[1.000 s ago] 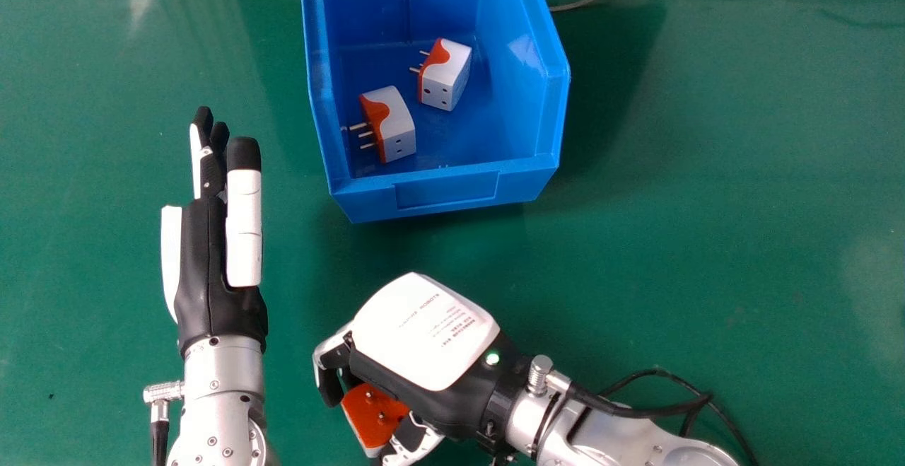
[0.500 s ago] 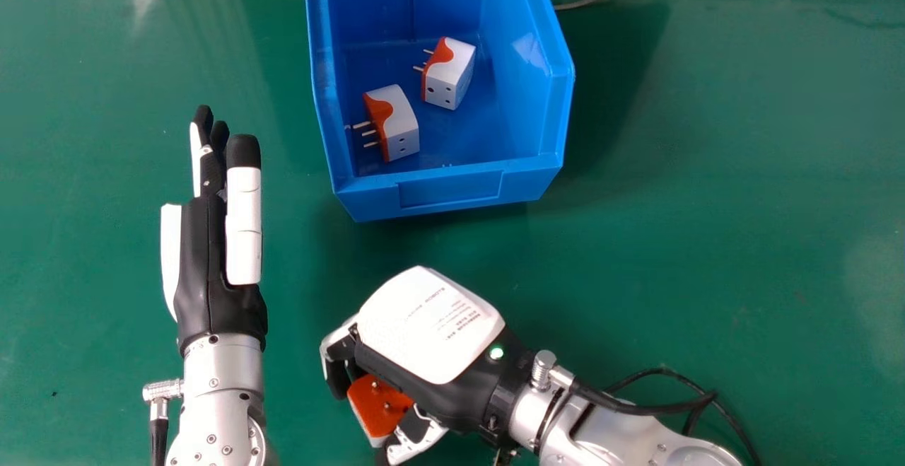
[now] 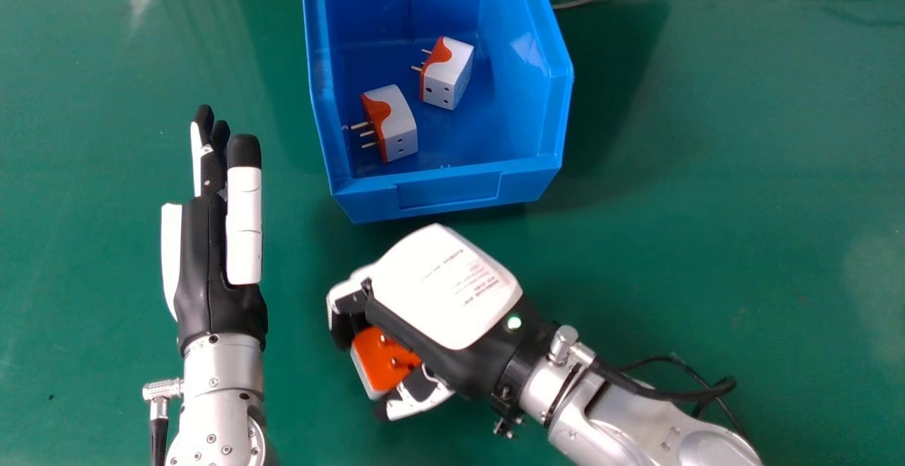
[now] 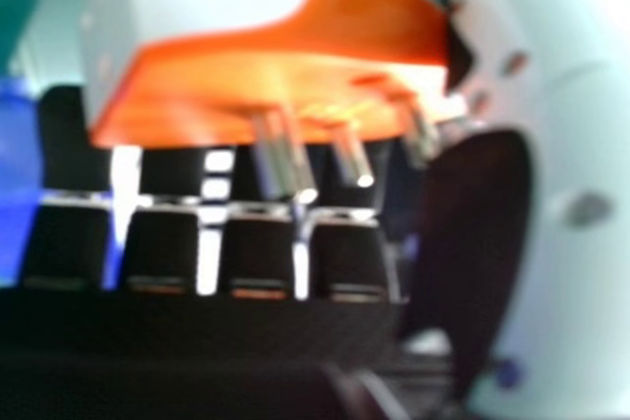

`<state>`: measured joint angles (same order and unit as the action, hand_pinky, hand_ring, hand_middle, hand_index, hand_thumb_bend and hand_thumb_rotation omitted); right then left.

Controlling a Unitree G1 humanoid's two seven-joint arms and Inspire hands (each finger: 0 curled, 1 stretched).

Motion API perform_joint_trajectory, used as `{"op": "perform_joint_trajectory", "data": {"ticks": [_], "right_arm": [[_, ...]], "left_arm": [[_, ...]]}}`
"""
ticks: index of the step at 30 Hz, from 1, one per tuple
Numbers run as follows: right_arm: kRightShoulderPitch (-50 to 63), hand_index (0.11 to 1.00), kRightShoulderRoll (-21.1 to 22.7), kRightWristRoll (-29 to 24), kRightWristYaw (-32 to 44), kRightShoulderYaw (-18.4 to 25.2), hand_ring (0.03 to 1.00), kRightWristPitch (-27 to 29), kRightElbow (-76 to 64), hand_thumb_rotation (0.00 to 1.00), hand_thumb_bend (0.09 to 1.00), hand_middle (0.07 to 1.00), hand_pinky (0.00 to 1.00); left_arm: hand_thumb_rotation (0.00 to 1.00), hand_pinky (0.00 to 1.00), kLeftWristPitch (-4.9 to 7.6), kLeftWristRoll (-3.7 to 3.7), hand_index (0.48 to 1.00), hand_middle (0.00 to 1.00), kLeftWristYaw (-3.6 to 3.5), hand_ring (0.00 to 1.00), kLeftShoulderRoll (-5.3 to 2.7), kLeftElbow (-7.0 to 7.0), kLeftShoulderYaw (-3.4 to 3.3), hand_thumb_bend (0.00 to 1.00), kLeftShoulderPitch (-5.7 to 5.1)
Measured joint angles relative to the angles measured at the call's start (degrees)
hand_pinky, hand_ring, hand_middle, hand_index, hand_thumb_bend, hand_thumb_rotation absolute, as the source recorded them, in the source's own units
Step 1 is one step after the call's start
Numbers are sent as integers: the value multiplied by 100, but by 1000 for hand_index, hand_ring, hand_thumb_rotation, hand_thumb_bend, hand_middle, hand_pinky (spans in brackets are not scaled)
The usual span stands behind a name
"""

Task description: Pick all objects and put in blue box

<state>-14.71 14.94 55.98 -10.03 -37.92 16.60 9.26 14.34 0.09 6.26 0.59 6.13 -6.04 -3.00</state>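
Currently, orange-and-white boxy plug adapter (image 3: 375,365) gripped between curled fingers and thumb of right hand (image 3: 445,289), pinned orange face up; open blue plastic box (image 3: 449,194) lies ahead of it and slightly right, beyond back of hand, so next move likely forward over near wall; two matching adapters (image 3: 401,130) inside; left hand (image 3: 212,268) straight-fingered, left of box

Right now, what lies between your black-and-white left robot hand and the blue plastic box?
In the head view, only bare green tabletop lies between the left robot hand and the blue box.
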Motion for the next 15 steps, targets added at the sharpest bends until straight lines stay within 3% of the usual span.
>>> {"op": "perform_joint_trajectory", "data": {"ticks": [15], "right_arm": [[147,498,113,-557,784,859,421,-189,-1700,0,510,499,318]], "left_arm": [[1000,1000,11,-4,1000,1000,5,1000,-3,38,-1,897,34]]}}
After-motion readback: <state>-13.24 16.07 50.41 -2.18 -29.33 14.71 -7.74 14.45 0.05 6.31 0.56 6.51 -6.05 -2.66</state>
